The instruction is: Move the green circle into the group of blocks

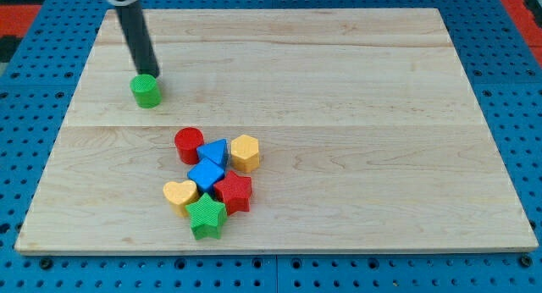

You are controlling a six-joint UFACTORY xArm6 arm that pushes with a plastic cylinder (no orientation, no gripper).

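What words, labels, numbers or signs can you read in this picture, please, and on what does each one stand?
None: no text, number or sign can be read anywhere. The wooden board, the blue pegboard around it, the green circle, the grouped blocks and the rod ending in my tip, just behind the green circle, all look unmarked.

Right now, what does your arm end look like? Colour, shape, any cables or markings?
A straight, dark grey to black cylindrical rod, smooth with a slight sheen. A pale, rounded fitting caps it at the view's top edge. No cables, markings or fingers show. My tip is plain and blunt, at the upper rim of the green circle.
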